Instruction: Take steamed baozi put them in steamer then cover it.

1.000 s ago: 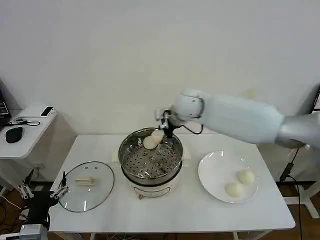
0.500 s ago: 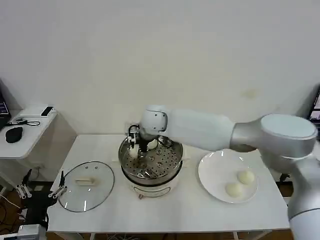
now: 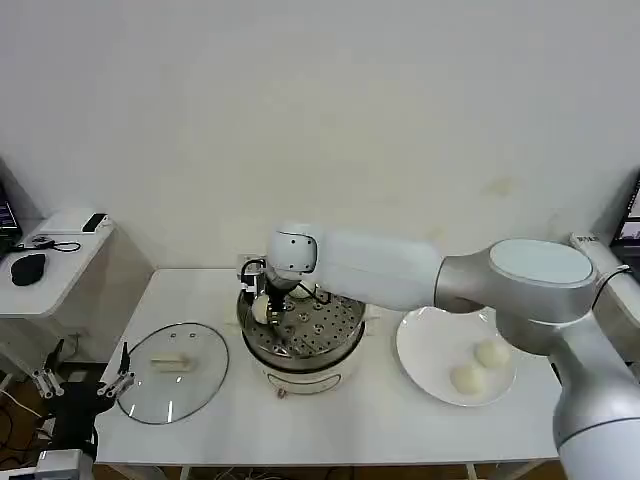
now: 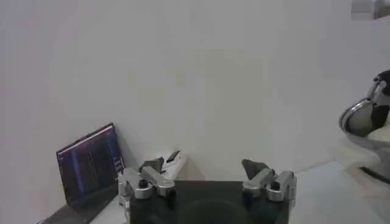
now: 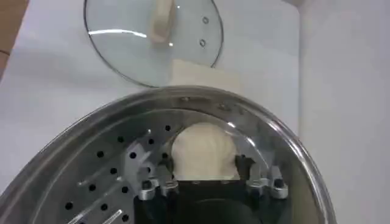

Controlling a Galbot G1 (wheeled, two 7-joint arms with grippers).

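Steamer [image 3: 300, 335] on the worktop [image 3: 350, 420] receives the right gripper [image 5: 204, 173], open around a baozi [image 5: 202, 152] on its perforated tray; left gripper [image 4: 206, 173] hangs open beside the worktop.

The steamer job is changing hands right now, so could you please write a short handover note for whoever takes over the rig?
Right gripper: inside the steamer at its left side, open around a baozi on the perforated tray.
Left gripper: open, parked high off the table's left edge.
Two baozi lie on the white plate, right of the steamer.
Cover lies flat on the table, left of the steamer.
Left: withdraw from this bun, move the plate's two, then cover.
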